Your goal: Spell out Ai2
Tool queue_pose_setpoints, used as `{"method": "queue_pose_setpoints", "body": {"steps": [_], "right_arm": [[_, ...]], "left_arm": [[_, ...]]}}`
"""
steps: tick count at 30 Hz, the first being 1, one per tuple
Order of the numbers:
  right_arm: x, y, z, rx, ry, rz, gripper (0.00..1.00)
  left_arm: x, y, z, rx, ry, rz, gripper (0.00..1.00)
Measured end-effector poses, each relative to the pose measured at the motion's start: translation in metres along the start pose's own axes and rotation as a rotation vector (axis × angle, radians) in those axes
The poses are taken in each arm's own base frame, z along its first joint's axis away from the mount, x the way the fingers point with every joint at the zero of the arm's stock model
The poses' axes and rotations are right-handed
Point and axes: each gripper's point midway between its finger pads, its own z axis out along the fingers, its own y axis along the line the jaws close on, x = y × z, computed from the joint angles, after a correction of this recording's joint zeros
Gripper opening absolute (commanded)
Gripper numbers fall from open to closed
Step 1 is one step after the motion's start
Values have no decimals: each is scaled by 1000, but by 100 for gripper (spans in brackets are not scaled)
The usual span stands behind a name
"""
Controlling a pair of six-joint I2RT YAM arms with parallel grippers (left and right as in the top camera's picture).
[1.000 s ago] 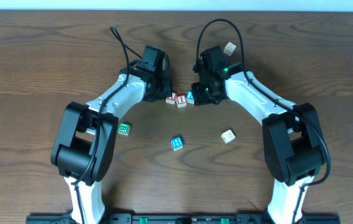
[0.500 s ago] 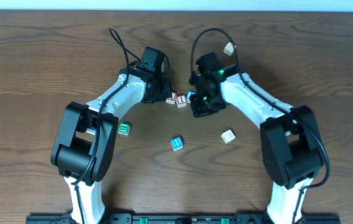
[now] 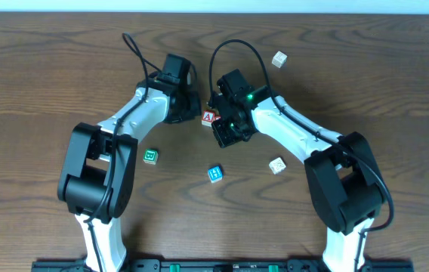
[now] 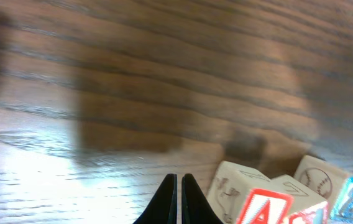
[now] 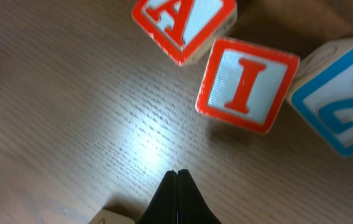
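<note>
Three letter blocks lie in a row in the right wrist view: a red A block, a red I block and a blue 2 block. My right gripper is shut and empty, just in front of the row, over bare wood. Overhead, only the A block shows; the right arm covers the others. My left gripper is shut and empty, just left of the A block. It sits at the row's left end in the overhead view.
A green block, a blue block and a cream block lie nearer the front. Another cream block lies at the back right. A block corner shows at the right wrist view's bottom edge.
My right arm has swung left and toward my base, and now covers the I and 2 blocks in the overhead view. My left arm has shifted slightly left and back.
</note>
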Motion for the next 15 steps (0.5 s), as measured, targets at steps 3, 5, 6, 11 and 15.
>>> {"method": "queue_pose_setpoints", "body": {"steps": [3,5,6,11,15], "right_arm": [[-2,-2,0,13,-10,1,1],[-5,-4,0,24,-22,-1,1],[-6,-5,0,29,-26,-1,1],[-10,-10,-1,62,-42,-1,1],[-14,-11,-1,69,-59,-4,1]], "left_arm": [[-3,5,-1,-3,-4,-12,6],[-4,7,-2,-5,-6,-19,6],[-4,7,-2,-5,-6,-20,6],[-5,9,-2,-6,-7,-24,6],[-7,12,-2,-8,-8,-30,6]]}}
